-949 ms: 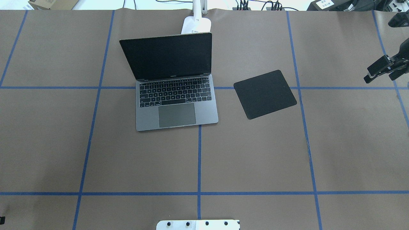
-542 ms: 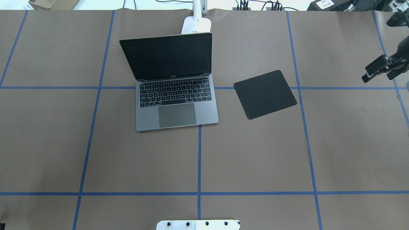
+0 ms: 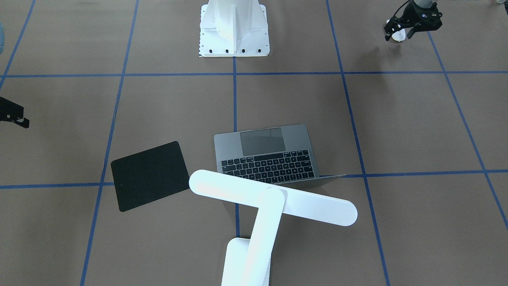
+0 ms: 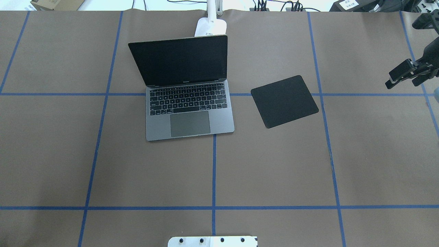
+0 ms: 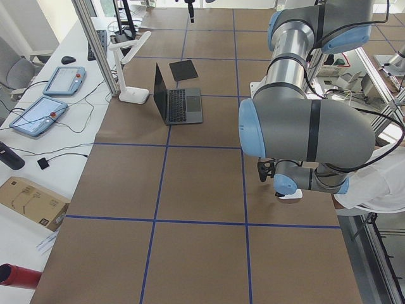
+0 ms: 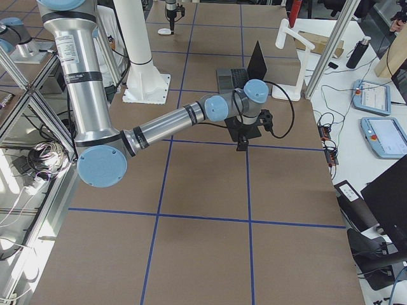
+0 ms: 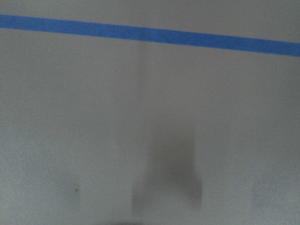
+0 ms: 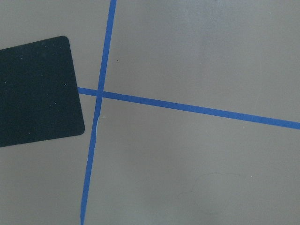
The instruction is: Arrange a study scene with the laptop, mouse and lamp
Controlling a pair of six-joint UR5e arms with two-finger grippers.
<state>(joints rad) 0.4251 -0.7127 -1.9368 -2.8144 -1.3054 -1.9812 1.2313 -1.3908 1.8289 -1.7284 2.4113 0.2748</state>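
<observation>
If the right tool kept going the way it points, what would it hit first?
Probably the bare table, near the blue tape cross beside the black pad; the right tool points downward, though depth is unclear.

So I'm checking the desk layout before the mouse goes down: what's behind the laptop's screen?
The lamp stands just behind the open laptop. Overhead, the screen covers the near part of its base; in the front view the lamp's head hides the lid's back.

The lamp [image 3: 274, 198] hides the laptop [image 3: 266, 153] screen; its base runs off the bottom edge.
</observation>
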